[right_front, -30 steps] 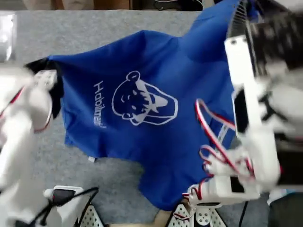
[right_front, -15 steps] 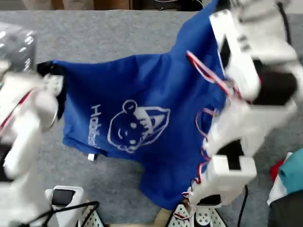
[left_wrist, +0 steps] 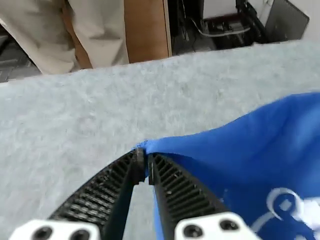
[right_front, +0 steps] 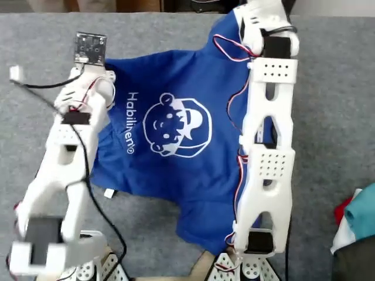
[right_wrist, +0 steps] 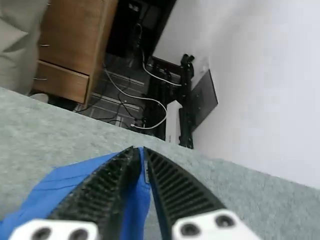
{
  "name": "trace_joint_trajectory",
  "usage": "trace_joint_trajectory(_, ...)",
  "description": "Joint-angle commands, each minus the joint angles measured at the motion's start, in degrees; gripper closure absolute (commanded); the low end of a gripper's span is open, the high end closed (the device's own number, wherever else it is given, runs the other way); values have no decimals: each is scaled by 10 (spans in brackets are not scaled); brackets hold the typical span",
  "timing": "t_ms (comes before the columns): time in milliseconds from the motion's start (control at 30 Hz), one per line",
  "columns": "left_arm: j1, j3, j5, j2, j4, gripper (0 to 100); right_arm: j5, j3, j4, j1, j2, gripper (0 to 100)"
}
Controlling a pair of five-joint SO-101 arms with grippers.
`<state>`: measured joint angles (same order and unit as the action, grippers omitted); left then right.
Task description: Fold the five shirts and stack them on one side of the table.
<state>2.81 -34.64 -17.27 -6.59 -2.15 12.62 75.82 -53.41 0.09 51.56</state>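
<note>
Left hand (left_wrist: 145,159) is clamped on one far corner of the blue shirt (right_front: 170,170). The shirt lies print-up across the middle of the grey desk (right_front: 328,117), one sleeve pointing toward the arm bases. Right hand (right_wrist: 143,152) pinches the other far corner, up by the desk's far edge. The step looks like spreading the shirt flat before folding: both hands should hold even tension, pull apart level and set the far edge down straight so no creases set. More garments (right_front: 356,215) wait at the right edge. Versus a second ago, both arms have stretched farther out, and the shirt is drawn away, flatter, with the print straighter.
</note>
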Motion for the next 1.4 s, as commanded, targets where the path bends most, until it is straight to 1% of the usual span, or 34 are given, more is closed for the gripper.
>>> trace_joint_trajectory(0,6,52,1,97,91,981,-4,8,10,23,-7,993)
trace_joint_trajectory(100,2,90,1,153,79,981,-4,44,-55,34,-12,993)
trace_joint_trajectory(200,1,107,1,153,25,981,-2,89,-154,38,-18,992)
trace_joint_trajectory(267,-1,117,1,134,-64,981,25,123,-244,39,-24,991)
trace_joint_trajectory(333,-10,137,-2,102,-192,981,64,160,-328,35,-27,991)
trace_joint_trajectory(400,-12,164,-1,79,-302,981,81,195,-396,25,-27,992)
trace_joint_trajectory(433,-14,175,-1,71,-344,981,83,199,-427,20,-29,992)
trace_joint_trajectory(500,-15,194,0,58,-404,981,83,196,-484,15,-35,992)
trace_joint_trajectory(633,-12,210,1,46,-491,981,72,157,-491,30,-60,993)
trace_joint_trajectory(767,-12,208,1,31,-562,981,72,36,-491,25,-136,993)
trace_joint_trajectory(867,-11,208,1,20,-596,981,71,-106,-491,7,-228,993)
trace_joint_trajectory(1067,-16,197,2,-7,-672,981,41,-394,-485,-33,-420,993)
trace_joint_trajectory(1133,-16,185,26,-27,-701,981,24,-483,-472,-36,-475,993)
trace_joint_trajectory(1233,-11,156,48,-58,-700,981,1,-614,-448,-38,-558,993)
trace_joint_trajectory(1367,-15,100,48,-97,-696,981,-4,-785,-416,-37,-680,993)
